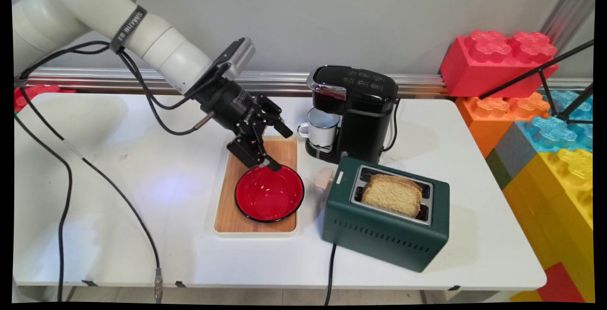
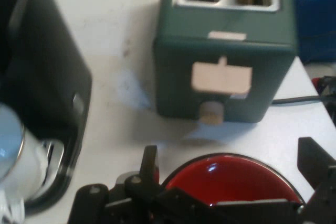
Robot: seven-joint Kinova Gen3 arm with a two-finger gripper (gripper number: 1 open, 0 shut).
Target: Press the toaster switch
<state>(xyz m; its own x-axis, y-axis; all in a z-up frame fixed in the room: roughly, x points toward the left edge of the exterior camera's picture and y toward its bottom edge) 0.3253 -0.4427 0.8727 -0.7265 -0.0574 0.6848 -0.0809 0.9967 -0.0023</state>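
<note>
1. The gripper (image 1: 266,146) sits just left of centre in the main view, tilted down at the top rim of the red bowl (image 1: 269,193). The fingers look spread, one either side of that rim; I can't say for sure they're touching it.
2. The bowl rests on a wooden board (image 1: 232,217) with a pale edge, so it's raised off the white table (image 1: 118,196). It's glossy red inside with a thin dark rim, round and shallow.
3. Right of centre is a matte green toaster (image 1: 386,220), boxy, with a slice of bread (image 1: 392,195) sticking up from a slot. The hand view shows its tan lever (image 2: 221,78).
4. Above it is a shiny black coffee maker (image 1: 360,111) with a white mug (image 1: 322,129) parked under the spout.
</note>
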